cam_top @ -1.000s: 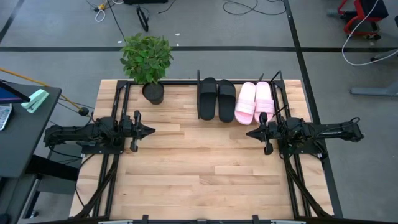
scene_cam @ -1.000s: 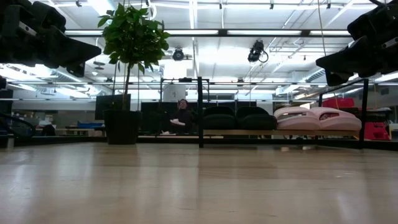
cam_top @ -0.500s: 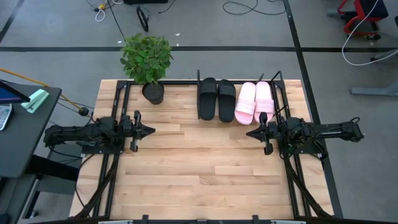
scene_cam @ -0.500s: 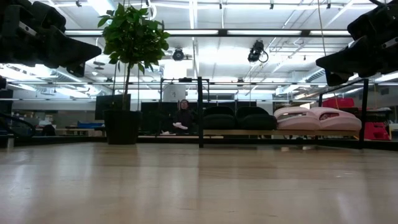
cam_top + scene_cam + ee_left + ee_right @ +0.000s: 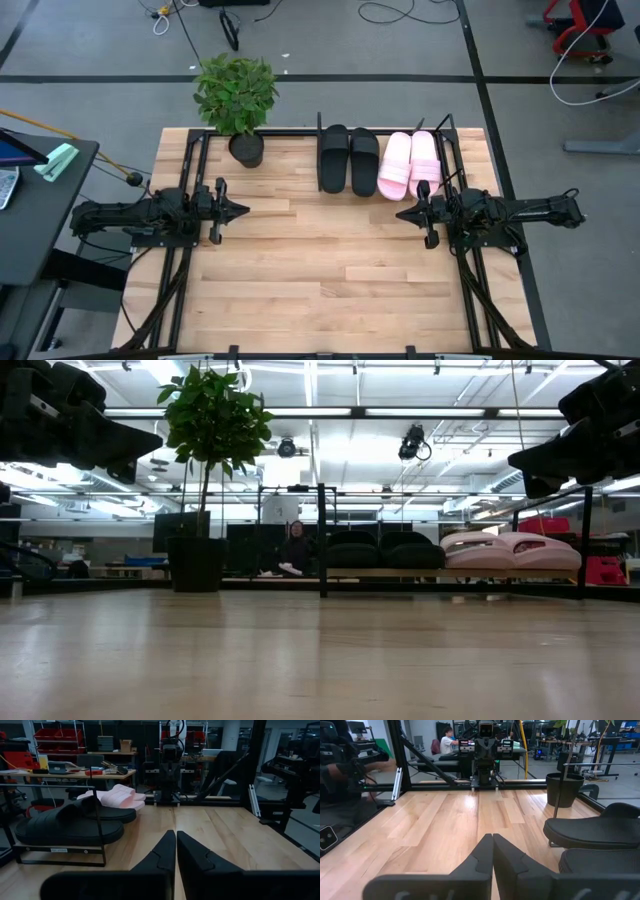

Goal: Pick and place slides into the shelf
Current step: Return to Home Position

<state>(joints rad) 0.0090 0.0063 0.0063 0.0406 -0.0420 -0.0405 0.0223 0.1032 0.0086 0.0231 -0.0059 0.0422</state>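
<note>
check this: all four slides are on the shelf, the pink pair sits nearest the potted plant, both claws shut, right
Not quite: the high view shows the black pair nearest the potted plant, with the pink pair beyond it. The rest holds: all four are on the shelf, and the left claw and right claw are shut.

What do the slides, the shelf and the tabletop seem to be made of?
The black slides look like moulded foam or rubber, matte, with thick rounded one-piece straps. The pink slides look the same, with a soft sheen. The shelf is thin black rod, probably painted metal. The tabletop is wood planks with visible grain and joints, lightly glossy: it reflects light in the low view.
</note>
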